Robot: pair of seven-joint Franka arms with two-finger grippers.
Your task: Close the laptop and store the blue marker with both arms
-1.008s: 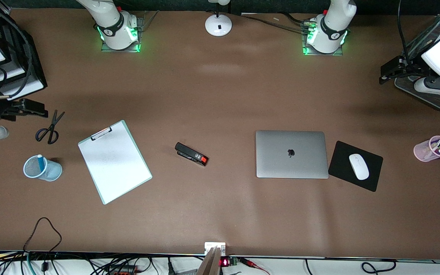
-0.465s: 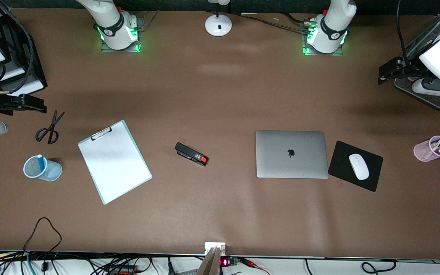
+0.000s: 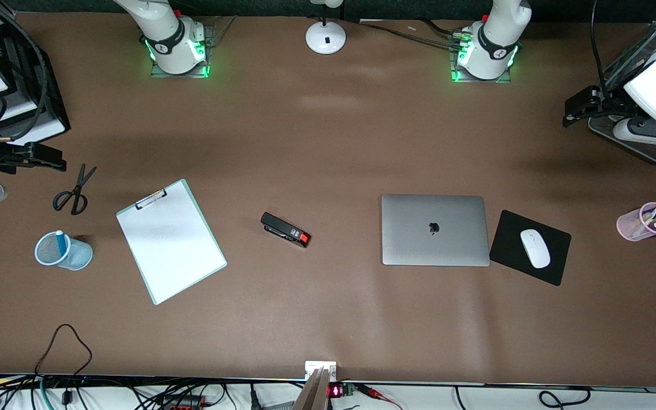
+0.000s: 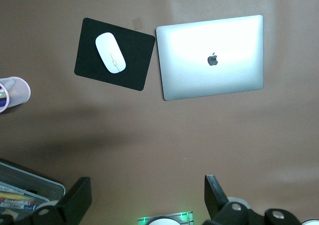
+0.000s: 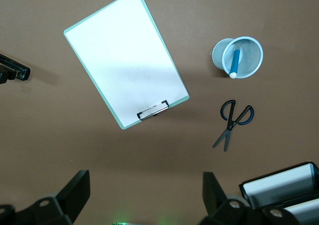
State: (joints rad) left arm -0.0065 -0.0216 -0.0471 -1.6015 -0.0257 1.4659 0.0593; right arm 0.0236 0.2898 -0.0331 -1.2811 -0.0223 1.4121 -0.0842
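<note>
Both claws, left claw point(image 4: 144, 197) and right claw point(image 5: 144, 195), hang spread over bare table point(image 3: 328, 142).

One laptop point(image 3: 434, 230); one blue marker point(image 3: 61, 242); two cups — blue mesh point(image 3: 54, 251), pink point(image 3: 638, 223).

My two arms are glossy white shells with dark grey joint rings, each rising from a base point(image 3: 179, 57) ringed in green light, its twin point(image 3: 483, 60) alike, with black cables trailing by it. My fingers point(image 4: 77, 201) are matt black, wedge-shaped blades on black wrists with round silver screws
</note>
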